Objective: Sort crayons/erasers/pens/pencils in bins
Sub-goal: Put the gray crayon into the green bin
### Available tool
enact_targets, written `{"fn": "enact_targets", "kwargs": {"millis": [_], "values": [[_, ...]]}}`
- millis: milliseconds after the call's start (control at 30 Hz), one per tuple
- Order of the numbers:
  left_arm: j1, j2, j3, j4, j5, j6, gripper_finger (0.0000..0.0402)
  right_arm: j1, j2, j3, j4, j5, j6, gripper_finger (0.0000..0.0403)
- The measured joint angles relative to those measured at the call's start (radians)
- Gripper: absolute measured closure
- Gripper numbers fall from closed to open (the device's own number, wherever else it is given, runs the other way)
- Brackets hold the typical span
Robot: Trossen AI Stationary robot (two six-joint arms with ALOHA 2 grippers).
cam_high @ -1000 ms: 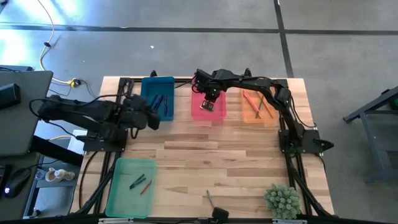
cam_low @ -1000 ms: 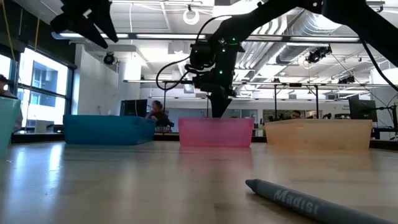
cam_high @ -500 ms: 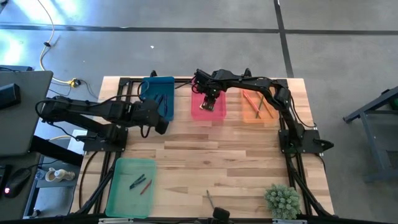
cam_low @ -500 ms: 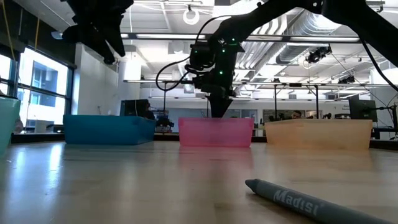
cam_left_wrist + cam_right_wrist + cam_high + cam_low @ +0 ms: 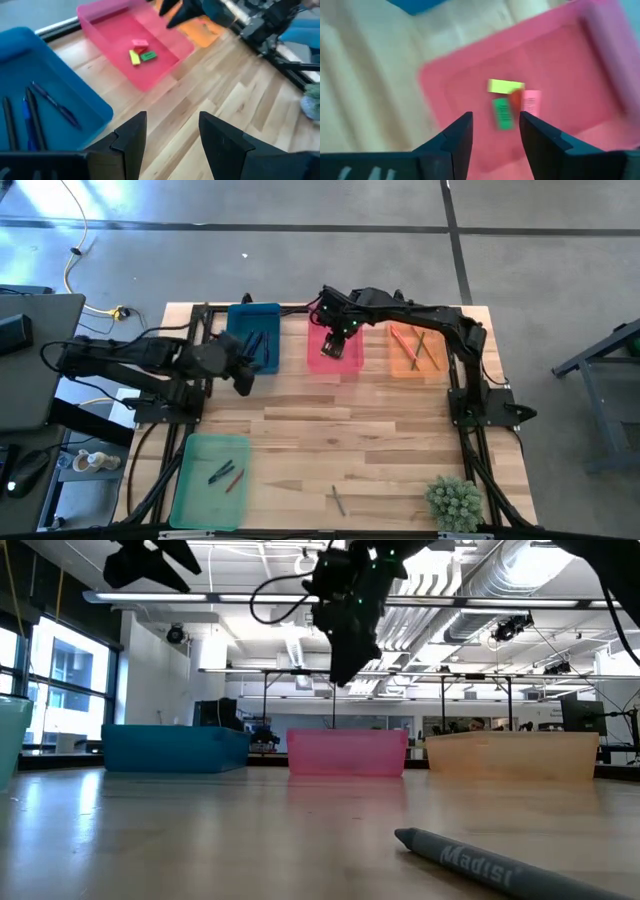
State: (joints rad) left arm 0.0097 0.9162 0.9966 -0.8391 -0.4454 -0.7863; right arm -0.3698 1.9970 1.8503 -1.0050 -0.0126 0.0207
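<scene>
On wooden table (image 5: 340, 430), grey crayon (image 5: 339, 501).

My table (image 5: 330, 430) is pale striped wood, with bins in blue (image 5: 254, 337), pink (image 5: 335, 360), orange (image 5: 412, 350) and light green (image 5: 209, 478). In the pink bin I see yellow (image 5: 505, 86), green (image 5: 503, 114) and pink (image 5: 531, 104) erasers; the blue bin has dark and blue pens (image 5: 50, 103). Both my arms are black, a grey crayon (image 5: 495, 860) lies near the front, and a green plant (image 5: 454, 502) sits at the corner.
</scene>
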Motion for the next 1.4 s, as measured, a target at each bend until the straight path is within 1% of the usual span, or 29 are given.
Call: {"fn": "enact_targets", "kwargs": {"millis": [67,267,467,733,967,1200,1300,1400], "values": [[0.000,-0.026,0.000,0.000,0.000,0.030,0.0232,0.025,-0.015,0.000,-0.005,-0.027,0.084,0.0253],[0.011,-0.090,0.000,-0.019,0.007,0.155,0.0232,0.138,-0.030,0.000,-0.063,-0.034,0.354,0.0253],[0.042,-0.137,0.000,-0.116,0.049,0.200,0.0232,0.274,-0.030,0.000,-0.078,-0.034,0.619,0.0253],[0.084,-0.147,0.000,-0.237,0.084,0.304,0.0232,0.458,-0.030,0.000,-0.074,-0.034,1.002,0.0253],[0.108,-0.146,0.000,-0.242,0.103,0.385,0.0232,0.605,-0.030,0.000,-0.051,-0.033,1.294,0.0254],[0.132,-0.141,0.000,-0.242,0.103,0.418,0.0232,0.727,-0.030,0.000,0.089,0.000,1.497,0.0254],[0.135,-0.140,0.000,-0.241,0.103,0.423,0.0232,0.765,-0.030,0.000,0.114,0.035,1.545,0.0254],[0.135,-0.140,0.000,-0.229,0.103,0.422,0.0232,0.795,-0.030,0.000,0.135,0.039,1.571,0.0254]]}}
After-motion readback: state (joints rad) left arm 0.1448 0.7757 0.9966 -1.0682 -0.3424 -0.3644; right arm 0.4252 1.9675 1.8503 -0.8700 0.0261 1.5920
